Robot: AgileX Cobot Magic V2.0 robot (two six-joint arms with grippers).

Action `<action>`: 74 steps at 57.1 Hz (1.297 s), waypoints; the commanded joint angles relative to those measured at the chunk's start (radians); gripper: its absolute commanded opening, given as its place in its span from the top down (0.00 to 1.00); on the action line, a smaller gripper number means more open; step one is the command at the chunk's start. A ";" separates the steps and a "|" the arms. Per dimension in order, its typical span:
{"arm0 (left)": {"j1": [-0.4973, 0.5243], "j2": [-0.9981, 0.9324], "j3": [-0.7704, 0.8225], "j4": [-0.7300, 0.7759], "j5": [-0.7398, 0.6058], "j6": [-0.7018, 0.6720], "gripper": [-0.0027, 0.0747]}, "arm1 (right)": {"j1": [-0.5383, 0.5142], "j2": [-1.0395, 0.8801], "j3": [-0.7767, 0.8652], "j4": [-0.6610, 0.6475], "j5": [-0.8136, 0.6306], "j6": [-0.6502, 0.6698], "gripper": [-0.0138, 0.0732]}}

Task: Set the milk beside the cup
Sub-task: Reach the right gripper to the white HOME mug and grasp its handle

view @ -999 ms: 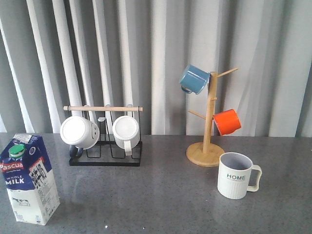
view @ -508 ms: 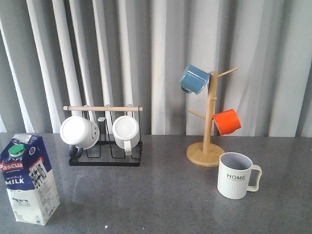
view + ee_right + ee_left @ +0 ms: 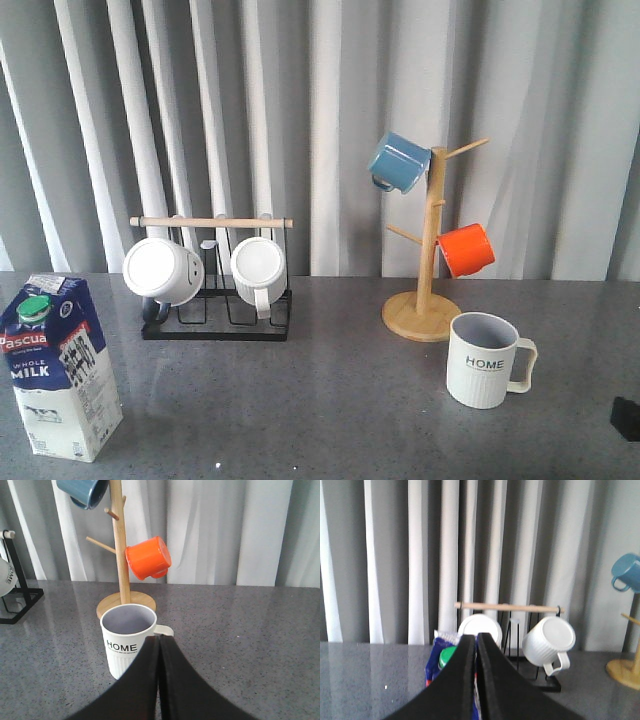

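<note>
Both grippers clenched, empty: left gripper [image 3: 475, 645], right gripper [image 3: 159, 645]. Milk [image 3: 58, 365] upright, front-left on table [image 3: 340, 400]; cup [image 3: 484, 360] well apart, right. Reach probably just starting; next, left opens, grasps carton.

A dark object [image 3: 626, 418] now shows at the right edge of the front view, low over the table [image 3: 330, 400], to the right of the cup [image 3: 485, 360] and apart from it. This object does not appear in either earlier front picture. Only a small black part of it is in view, so its identity cannot be confirmed from this picture; it sits on the side of the right arm. It touches neither the cup nor any other item in view.
</note>
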 commanded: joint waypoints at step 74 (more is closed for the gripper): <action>-0.006 0.210 -0.230 0.008 0.134 0.033 0.27 | -0.003 0.528 -0.127 0.048 -0.420 -0.255 0.21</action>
